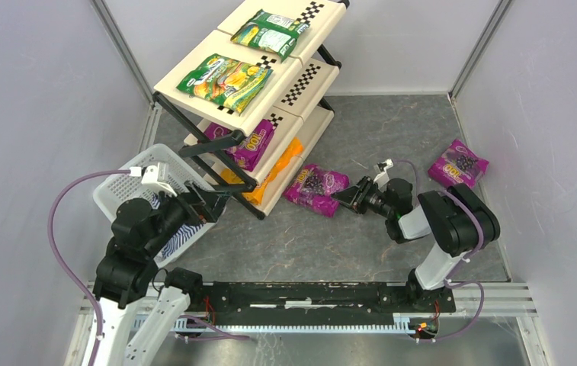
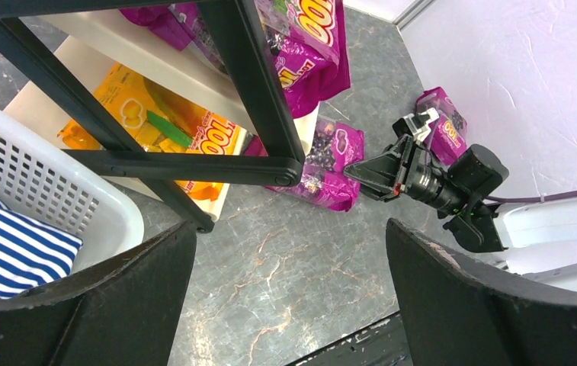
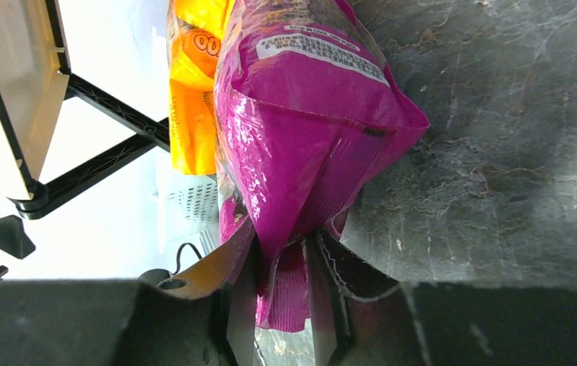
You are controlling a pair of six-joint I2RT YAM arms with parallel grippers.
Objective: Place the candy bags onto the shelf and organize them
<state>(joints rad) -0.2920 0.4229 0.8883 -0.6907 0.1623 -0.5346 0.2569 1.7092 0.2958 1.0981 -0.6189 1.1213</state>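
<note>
R gripper clamped on purple grape bag lying on tabletop, long axis toward shelf bottom tier w/ orange bags, green bags on top, L gripper wide open, basket holds striped cloth

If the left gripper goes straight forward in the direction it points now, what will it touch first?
Probably the shelf's black lower frame bar, crossing just ahead of the open left gripper; an orange candy bag lies behind it.
</note>
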